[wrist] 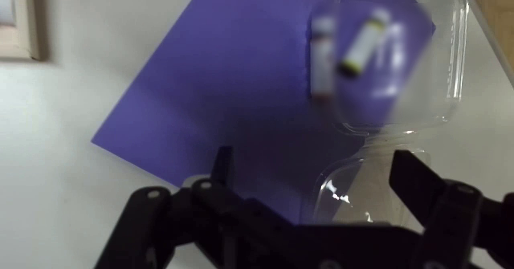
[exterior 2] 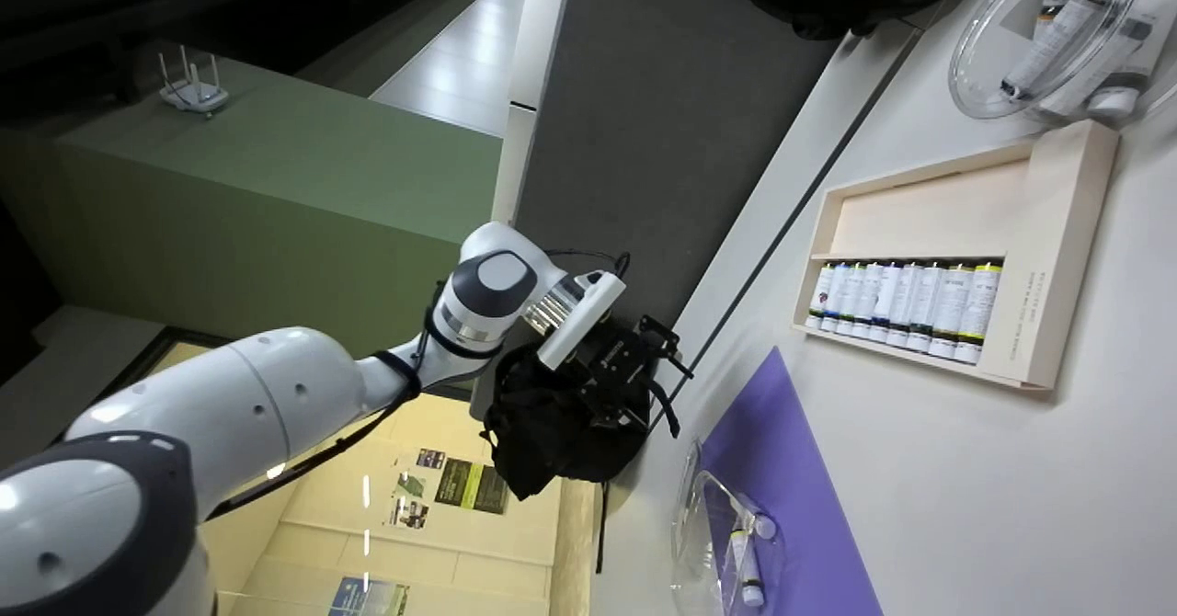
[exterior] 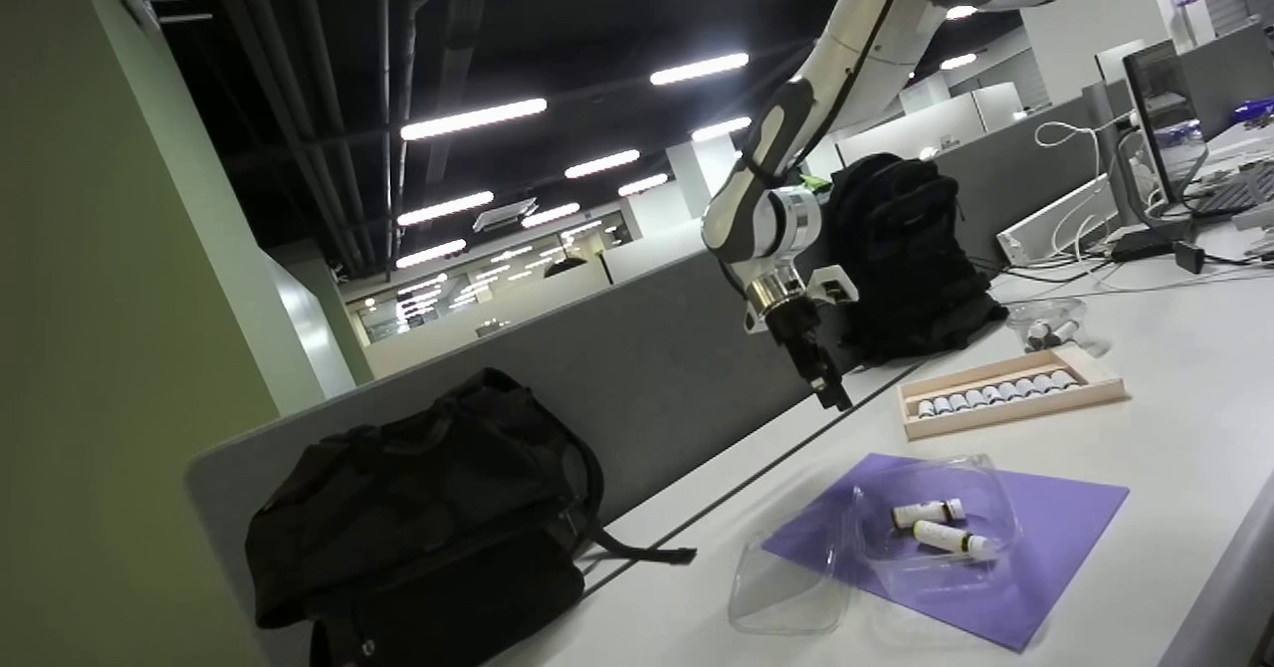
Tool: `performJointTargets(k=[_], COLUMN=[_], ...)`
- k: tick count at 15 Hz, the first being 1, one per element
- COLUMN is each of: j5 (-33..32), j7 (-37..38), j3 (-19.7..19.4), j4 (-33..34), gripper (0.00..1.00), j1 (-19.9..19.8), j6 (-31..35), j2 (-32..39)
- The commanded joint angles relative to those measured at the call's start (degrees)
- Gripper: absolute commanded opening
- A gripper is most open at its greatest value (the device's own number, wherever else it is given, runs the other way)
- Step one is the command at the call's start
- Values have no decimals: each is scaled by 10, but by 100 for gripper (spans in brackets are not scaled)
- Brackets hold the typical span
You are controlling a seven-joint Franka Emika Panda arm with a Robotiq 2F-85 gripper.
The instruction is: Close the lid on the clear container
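The clear container (exterior: pixel 995 503) stands on a purple sheet with two white tubes in it; it also shows in the wrist view (wrist: pixel 435 80) and at the bottom of an exterior view (exterior 2: pixel 717 519), cut off there. The transparent lid (exterior: pixel 791 592) lies folded open beside it, joined along one side, partly on the sheet and partly on the table. In the wrist view the lid (wrist: pixel 361 196) shows between the fingers, its lower part hidden by the gripper. My gripper (wrist: pixel 313 154) is open and empty, above the table and apart from lid and container, in both exterior views (exterior: pixel 834 398) (exterior 2: pixel 680 397).
The purple sheet (exterior: pixel 1070 518) lies under the container. A beige wooden tray (exterior: pixel 1110 388) with a row of tubes lies farther along the table, and another clear round container (exterior 2: pixel 965 55) with tubes beyond it. Black backpacks (exterior: pixel 428 518) (exterior: pixel 896 259) stand by the grey partition (exterior: pixel 687 388).
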Motion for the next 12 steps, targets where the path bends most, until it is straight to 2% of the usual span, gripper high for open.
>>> performJointTargets(k=[1, 2, 4, 10, 12], j5=[2, -6, -8, -7, 1], j7=[47, 17, 18, 15, -2], j3=[23, 23, 27, 27, 31], j4=[138, 54, 67, 65, 86], gripper=[100, 100, 100, 100, 100], j1=[14, 2, 7, 0, -8], j6=[-67, -25, -23, -23, -2], j2=[96, 47, 65, 60, 77])
